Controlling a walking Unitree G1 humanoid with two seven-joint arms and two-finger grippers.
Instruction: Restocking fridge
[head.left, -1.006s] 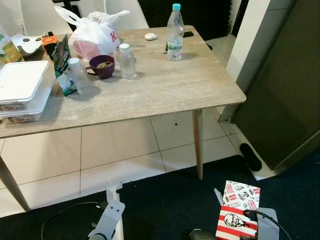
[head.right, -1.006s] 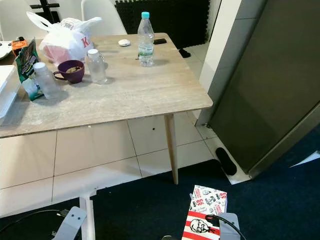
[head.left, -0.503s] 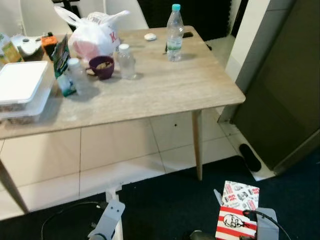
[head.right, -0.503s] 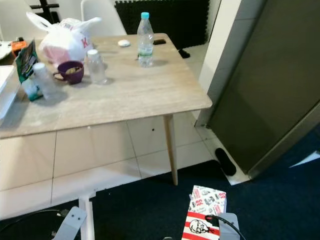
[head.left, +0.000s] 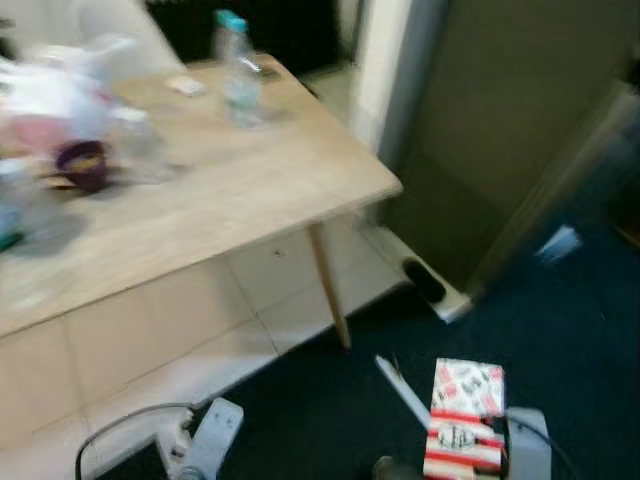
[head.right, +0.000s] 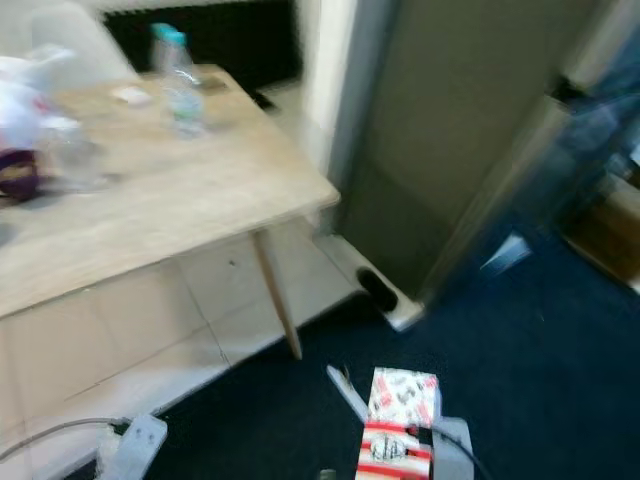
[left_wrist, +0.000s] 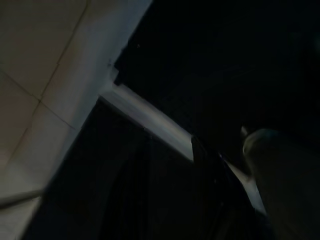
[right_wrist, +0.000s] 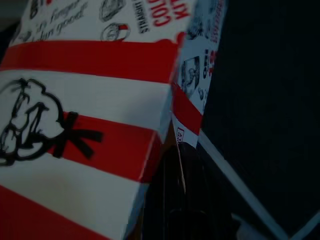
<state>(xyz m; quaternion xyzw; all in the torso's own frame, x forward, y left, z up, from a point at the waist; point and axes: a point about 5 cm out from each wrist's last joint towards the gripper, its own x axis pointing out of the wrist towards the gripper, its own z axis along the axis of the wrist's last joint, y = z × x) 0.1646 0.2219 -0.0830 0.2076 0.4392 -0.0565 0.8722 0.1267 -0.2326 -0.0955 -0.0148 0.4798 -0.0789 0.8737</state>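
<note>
A red-and-white striped KFC box (head.left: 462, 420) hangs low in front of me over the dark carpet, and my right gripper (right_wrist: 181, 192) is shut on it. In the right wrist view the box (right_wrist: 85, 100) looms large right against a black finger. The tall dark grey fridge (head.left: 500, 130) stands ahead on the right with its door closed. My left arm (head.left: 205, 455) hangs idle at the lower left. Its wrist view is very dark, with floor tile and carpet just made out.
A wooden table (head.left: 250, 190) stands at the left with a water bottle (head.left: 236, 70), a purple bowl (head.left: 82, 163) and a white plastic bag (head.left: 50, 90). A black slipper (head.left: 425, 282) lies at the fridge's foot. Dark blue carpet (head.left: 570, 340) lies ahead, and a cable (head.left: 110, 440) runs across the tiles.
The camera has swung to the right and the picture is blurred: the table slid left and the fridge came toward the middle. The box stays in the right gripper.
</note>
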